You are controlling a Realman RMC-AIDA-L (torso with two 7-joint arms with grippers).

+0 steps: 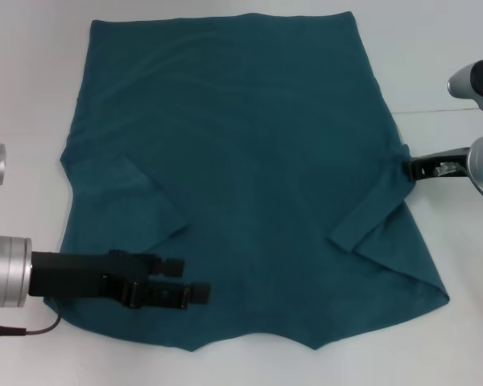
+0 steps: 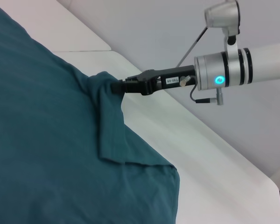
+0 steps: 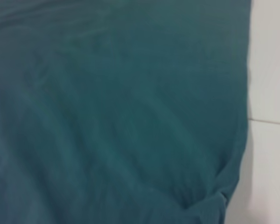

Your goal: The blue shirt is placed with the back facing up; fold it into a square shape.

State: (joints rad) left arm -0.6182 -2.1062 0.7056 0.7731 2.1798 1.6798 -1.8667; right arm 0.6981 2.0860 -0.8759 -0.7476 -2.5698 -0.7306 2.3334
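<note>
Nearest the robot, the left pincer (image 1: 195, 279) is seen low over the near left part of the blue shirt (image 1: 241, 161), its jaws parted with nothing between them. The shirt is spread plain side up on the white counter (image 1: 32, 64), both sleeves folded inward. At the shirt's right edge, the right pincer (image 1: 409, 168) is closed on a bunched pinch of cloth.
</note>
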